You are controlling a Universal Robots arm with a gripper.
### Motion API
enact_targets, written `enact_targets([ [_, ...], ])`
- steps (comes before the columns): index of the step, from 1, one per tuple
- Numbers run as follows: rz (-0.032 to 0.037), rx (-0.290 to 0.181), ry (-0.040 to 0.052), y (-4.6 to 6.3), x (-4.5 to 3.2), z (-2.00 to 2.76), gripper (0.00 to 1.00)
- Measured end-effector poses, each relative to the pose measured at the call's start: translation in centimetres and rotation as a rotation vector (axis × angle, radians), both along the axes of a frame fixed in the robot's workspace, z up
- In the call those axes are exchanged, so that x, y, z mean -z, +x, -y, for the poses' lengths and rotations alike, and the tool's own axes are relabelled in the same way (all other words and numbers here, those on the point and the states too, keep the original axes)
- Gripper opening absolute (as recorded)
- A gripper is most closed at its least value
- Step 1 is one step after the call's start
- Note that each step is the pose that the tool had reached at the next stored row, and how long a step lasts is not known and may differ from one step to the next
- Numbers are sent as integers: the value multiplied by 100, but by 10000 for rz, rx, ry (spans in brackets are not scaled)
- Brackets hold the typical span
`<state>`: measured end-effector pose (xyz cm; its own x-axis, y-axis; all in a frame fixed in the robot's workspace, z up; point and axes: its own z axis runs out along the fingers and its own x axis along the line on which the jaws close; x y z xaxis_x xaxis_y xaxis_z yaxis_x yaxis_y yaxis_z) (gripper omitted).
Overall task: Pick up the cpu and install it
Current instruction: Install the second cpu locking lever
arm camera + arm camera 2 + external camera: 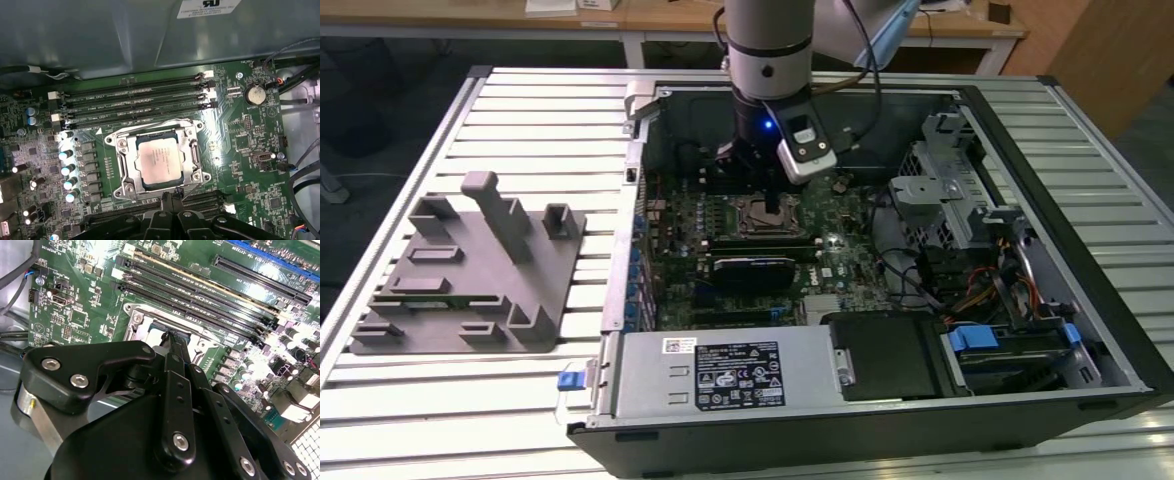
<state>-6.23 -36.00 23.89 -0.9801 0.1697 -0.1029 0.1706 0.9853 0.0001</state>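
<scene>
A silvery power-supply box (720,375) lies nearest in the exterior view, inside the open black computer case (1107,330) on the slatted metal bench (520,110). To the exterior view's left, a grey plastic fixture tray (460,275) sits well apart. Deeper in the case, on the green motherboard (854,235), the black-fingered gripper (775,208) hangs just over the socket. The first wrist view shows the small silvery square cpu (159,161) seated within the metal socket frame (121,165), beside black memory slots (135,102). The gripper (172,340) fingers stand narrow, pinched together, holding nothing.
</scene>
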Motion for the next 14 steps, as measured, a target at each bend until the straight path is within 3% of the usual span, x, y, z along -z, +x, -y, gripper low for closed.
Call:
enact_targets([
  [14,0,0,1,0,0,26,11],
])
